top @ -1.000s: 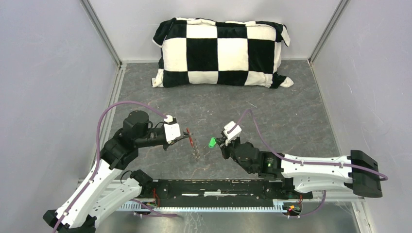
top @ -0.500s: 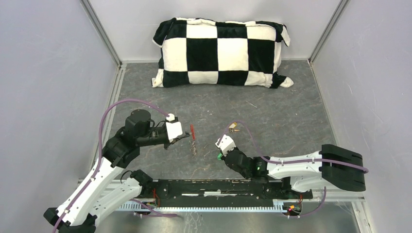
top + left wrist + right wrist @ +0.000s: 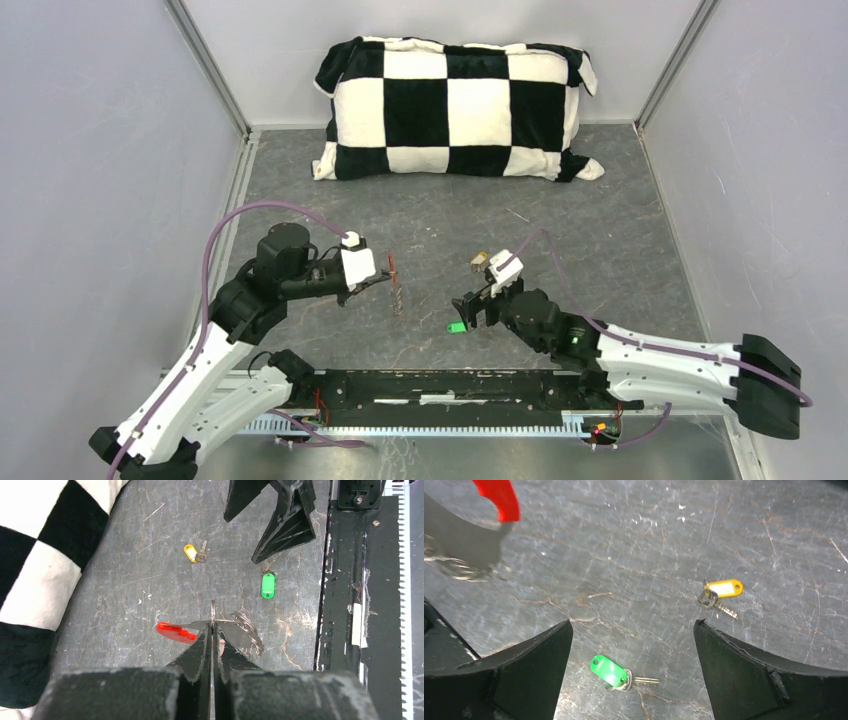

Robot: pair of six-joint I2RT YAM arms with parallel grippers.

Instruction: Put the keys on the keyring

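Observation:
My left gripper [image 3: 384, 283] [image 3: 212, 630] is shut on the thin silver keyring [image 3: 212, 611] and holds it edge-on above the table. The red tag [image 3: 395, 268] [image 3: 174, 632] sticks out to one side, and the chain links [image 3: 248, 631] hang on the other. The green-headed key [image 3: 457, 327] [image 3: 268, 585] [image 3: 610, 670] lies flat on the grey table. My right gripper [image 3: 474, 306] [image 3: 632, 625] hovers over it, open, with nothing between its fingers. The yellow-headed key [image 3: 481, 260] [image 3: 192, 553] [image 3: 721, 590] lies a little farther back.
A black-and-white checkered pillow [image 3: 455, 105] lies along the back wall. A black rail [image 3: 450, 385] runs along the near edge between the arm bases. Grey walls close in the left and right sides.
My right gripper has gone from shut to open and let go of the green-headed key, which now lies on the table. The right arm dipped toward the table. The left gripper barely moved.

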